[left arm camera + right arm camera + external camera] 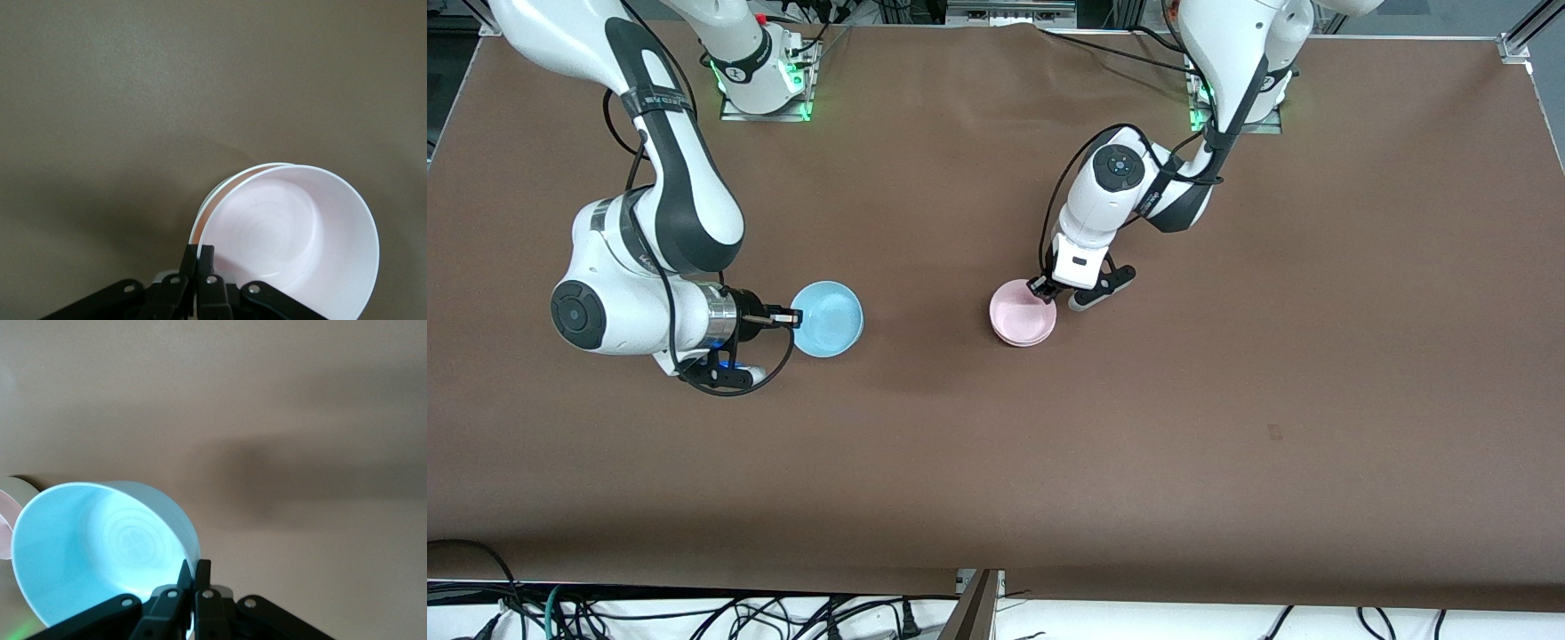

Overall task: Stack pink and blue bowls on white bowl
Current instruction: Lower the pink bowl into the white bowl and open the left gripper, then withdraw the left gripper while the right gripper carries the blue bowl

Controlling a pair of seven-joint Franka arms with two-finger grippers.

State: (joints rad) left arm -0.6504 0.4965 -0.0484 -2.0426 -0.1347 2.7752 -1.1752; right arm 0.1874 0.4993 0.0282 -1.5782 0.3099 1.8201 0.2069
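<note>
The pale pink bowl [1021, 311] sits nested in the white bowl [208, 203], of which only a thin rim shows under it, near the table's middle. My left gripper [1043, 286] is shut on the pink bowl's [293, 227] rim on the side toward the robots' bases, one finger inside and one outside [198, 251]. The light blue bowl [828, 318] is toward the right arm's end of the table. My right gripper [787, 316] is shut on the blue bowl's [100, 550] rim [193, 568]. The blue bowl is held up off the table.
Brown table cover [1227, 400] spreads wide around both bowls. The arms' bases [765, 84] stand along the edge farthest from the front camera. Cables [694, 618] hang past the nearest edge. A sliver of the pink bowl [5, 530] shows in the right wrist view.
</note>
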